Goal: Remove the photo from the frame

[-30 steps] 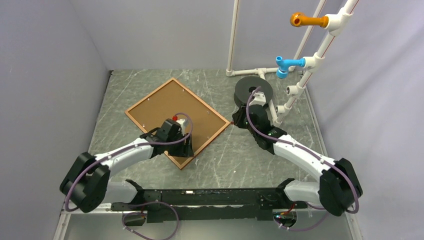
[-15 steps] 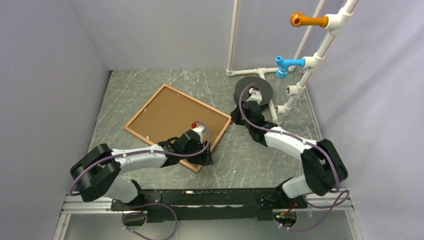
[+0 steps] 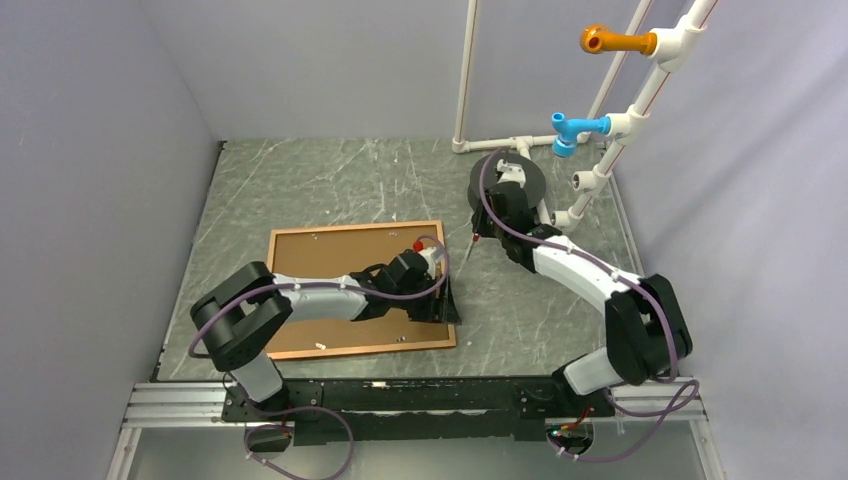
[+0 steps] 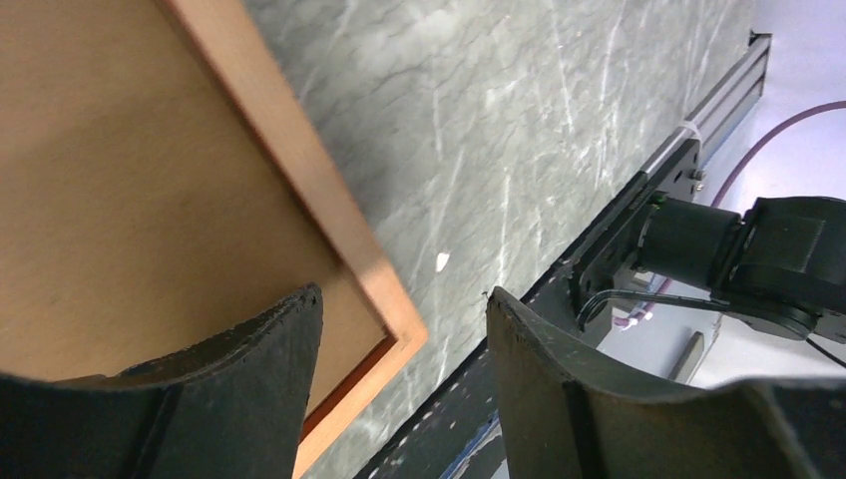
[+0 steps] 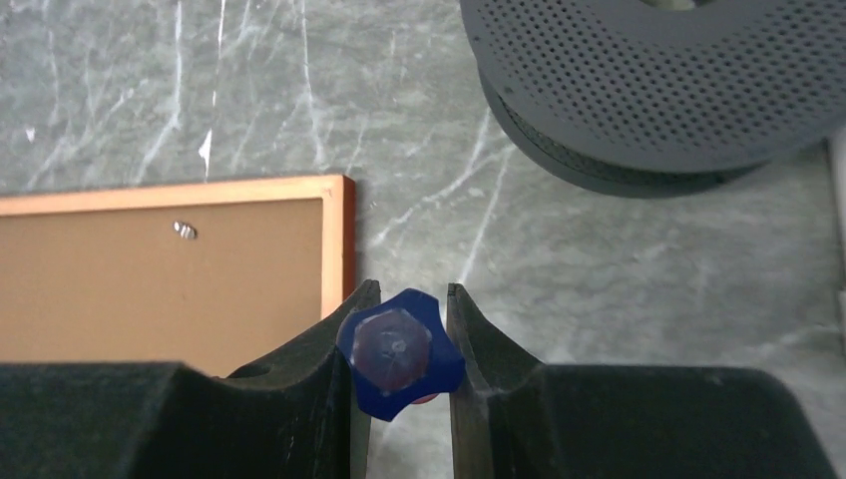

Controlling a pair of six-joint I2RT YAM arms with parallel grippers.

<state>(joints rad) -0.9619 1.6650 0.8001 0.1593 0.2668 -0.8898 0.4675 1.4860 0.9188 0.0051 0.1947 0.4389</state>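
So the frame (image 3: 340, 351) is lying flat on the table (image 3: 330, 180), back side up, a bit left of center and toward the near side. All you see is the brown backing (image 3: 320, 255) inside the reddish rails. The photo itself is hidden under it, can't see any of it.

The left gripper (image 4: 402, 299) is down at the frame's near right corner. Its fingers (image 4: 269, 349) are spread apart and straddle the right rail, one over the backing and the other over the bare table. From the wrist view there's a gap on both sides of the rail, so it isn't pinching anything.

The right gripper (image 5: 411, 289) is just off the frame's far right corner, over the table, between the frame and the grey perforated spool (image 5: 658, 80). It's pinching a tool with a blue lobed handle (image 5: 399, 351), seen end-on between the fingers. There's a little metal tab (image 5: 184, 231) on the backing near that far corner. A white pipe rack (image 3: 610, 130) stands at the far right.
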